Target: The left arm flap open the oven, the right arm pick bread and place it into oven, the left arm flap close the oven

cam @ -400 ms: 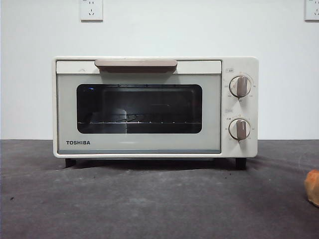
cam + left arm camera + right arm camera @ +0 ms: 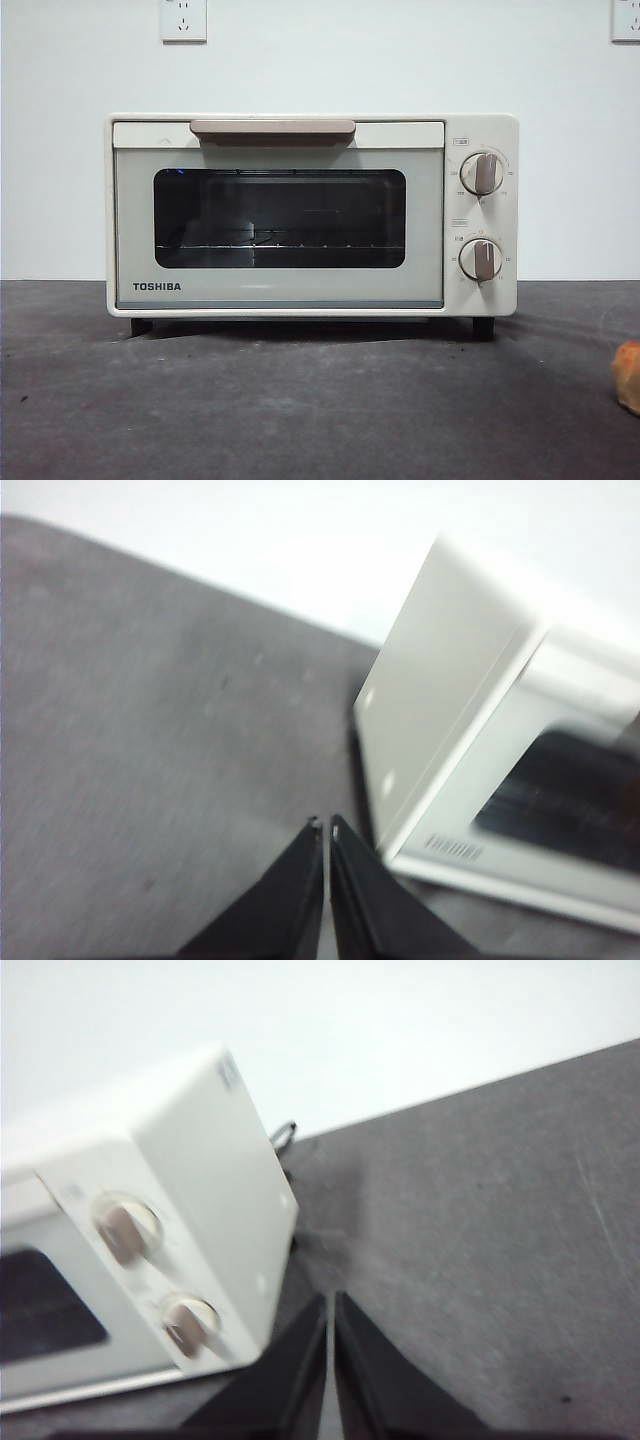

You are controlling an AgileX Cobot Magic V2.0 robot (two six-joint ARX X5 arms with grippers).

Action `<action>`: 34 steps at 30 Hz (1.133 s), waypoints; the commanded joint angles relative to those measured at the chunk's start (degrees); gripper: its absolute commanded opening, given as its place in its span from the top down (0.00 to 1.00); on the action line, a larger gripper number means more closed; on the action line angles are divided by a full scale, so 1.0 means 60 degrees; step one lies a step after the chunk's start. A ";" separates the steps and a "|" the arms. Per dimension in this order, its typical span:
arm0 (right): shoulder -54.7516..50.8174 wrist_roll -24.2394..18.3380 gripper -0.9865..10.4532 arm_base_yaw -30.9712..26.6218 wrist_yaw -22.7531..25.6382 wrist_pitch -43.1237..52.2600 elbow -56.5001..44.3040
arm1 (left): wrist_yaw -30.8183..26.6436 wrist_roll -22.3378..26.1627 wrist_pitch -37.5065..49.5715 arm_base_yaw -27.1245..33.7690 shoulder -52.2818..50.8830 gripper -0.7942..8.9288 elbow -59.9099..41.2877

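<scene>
The oven (image 2: 500, 730) sat shut on the table (image 2: 150, 730), its door handle (image 2: 272, 129) running crosswise along the top, ahead and beside the empty, nearly closed left gripper (image 2: 326, 828), the nearer one.

Oven (image 2: 300, 215): cream-white casing, dark glass window, beige handle (image 2: 272, 128). Bread (image 2: 628, 375): golden-orange. Table (image 2: 300, 410): dark grey.

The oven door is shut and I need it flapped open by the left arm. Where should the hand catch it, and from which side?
Catch the beige bar handle along the top edge of the oven door, coming from above and in front. The bar juts out from the door, so the shut left hand can probably hook behind it and pull down.
</scene>
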 commanded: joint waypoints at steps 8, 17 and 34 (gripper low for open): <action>0.1100 0.0426 0.91 0.0036 -0.1045 -0.1883 0.2805 | 0.1698 -0.0459 -0.0841 -0.0033 0.2572 0.90 0.2736; 0.2871 -0.0342 0.91 0.0062 -0.3920 -0.3064 0.5049 | 0.2976 0.0215 -0.2324 -0.0656 0.4936 0.90 0.5719; 0.4758 -0.2907 0.91 0.1537 -0.4444 -0.5610 0.7242 | 0.4612 0.2382 -0.3457 -0.2306 0.5676 0.88 0.7031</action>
